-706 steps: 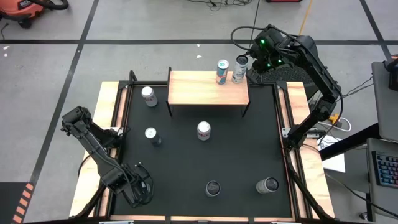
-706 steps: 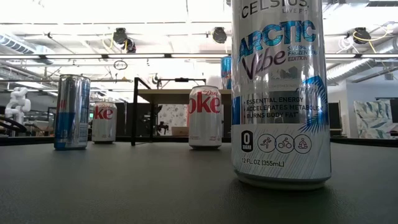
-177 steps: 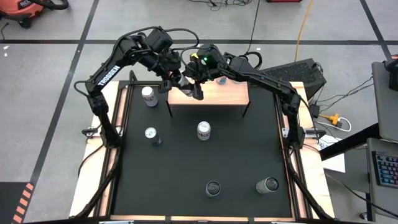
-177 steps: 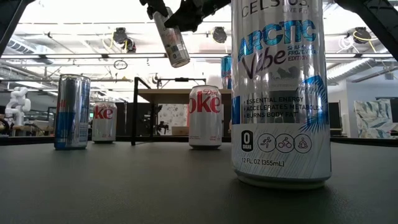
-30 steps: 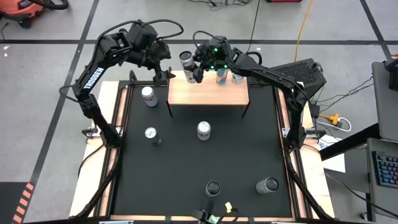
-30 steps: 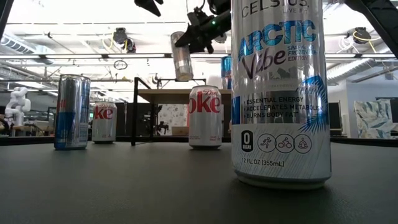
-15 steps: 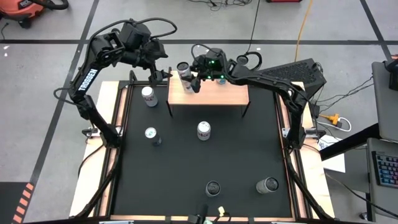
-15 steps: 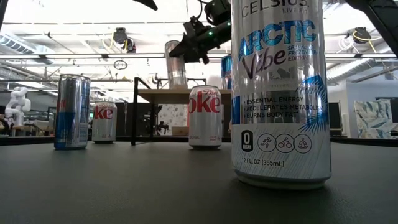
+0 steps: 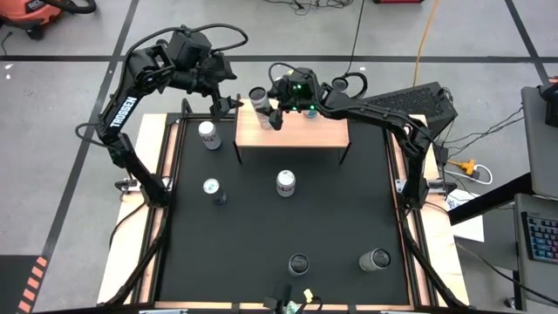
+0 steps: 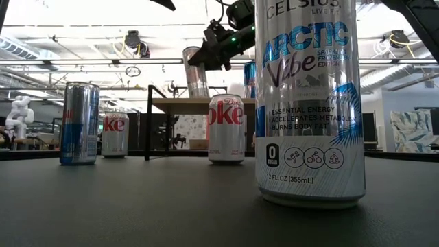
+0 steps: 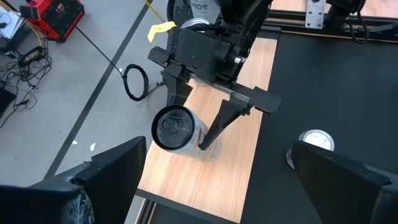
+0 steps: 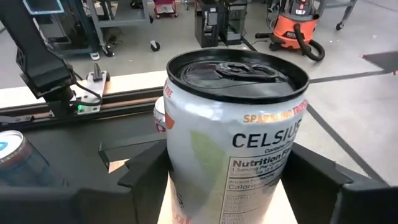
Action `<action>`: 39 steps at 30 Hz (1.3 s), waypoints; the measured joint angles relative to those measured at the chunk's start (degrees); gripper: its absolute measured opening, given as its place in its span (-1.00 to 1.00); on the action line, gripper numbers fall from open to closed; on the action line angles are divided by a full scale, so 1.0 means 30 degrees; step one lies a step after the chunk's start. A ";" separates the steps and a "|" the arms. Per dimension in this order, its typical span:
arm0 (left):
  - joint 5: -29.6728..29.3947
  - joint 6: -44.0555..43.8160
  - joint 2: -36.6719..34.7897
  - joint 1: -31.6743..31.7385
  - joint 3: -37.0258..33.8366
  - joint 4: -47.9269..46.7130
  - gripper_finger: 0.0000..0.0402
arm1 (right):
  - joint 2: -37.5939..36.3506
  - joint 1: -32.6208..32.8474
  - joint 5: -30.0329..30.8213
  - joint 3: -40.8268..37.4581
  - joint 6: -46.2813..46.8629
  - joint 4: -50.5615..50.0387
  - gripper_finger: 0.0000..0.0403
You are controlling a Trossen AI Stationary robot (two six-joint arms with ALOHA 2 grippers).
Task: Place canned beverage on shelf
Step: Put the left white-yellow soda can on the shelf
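My right gripper (image 9: 266, 112) is around a white and silver Celsius can (image 9: 259, 96) over the left end of the light wooden shelf (image 9: 305, 131). The can also shows in the low view (image 10: 195, 72), the left wrist view (image 11: 176, 129) and the right wrist view (image 12: 233, 143). Its base is at the shelf top; I cannot tell whether it touches. My left gripper (image 9: 223, 103) is open and empty, just left of the shelf and raised above it; its fingers stand wide apart in the left wrist view (image 11: 217, 186). My right gripper has the can's round side wall (image 12: 180, 168) between its two fingers (image 12: 317, 177), one on each side. The fingers come from the table's right, slanting down. The can stands nearly upright, top up, slightly tilted.
Other cans stand on the shelf behind my right arm (image 11: 199, 7). On the black mat are a Diet Coke can (image 9: 286, 183), two cans at the left (image 9: 209, 135) (image 9: 212, 187) and two near the front edge (image 9: 299, 263) (image 9: 377, 260). A tall Celsius can (image 10: 309, 103) fills the low view.
My right gripper has carried the can down to the left end of the shelf. The can has stayed top up and has come down to the shelf top. My left gripper has stayed open.
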 joint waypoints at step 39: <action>0.0007 -0.0036 0.0007 0.0000 0.0000 0.0009 0.98 | -0.2484 -0.0357 0.0047 0.0044 0.0823 0.0189 0.45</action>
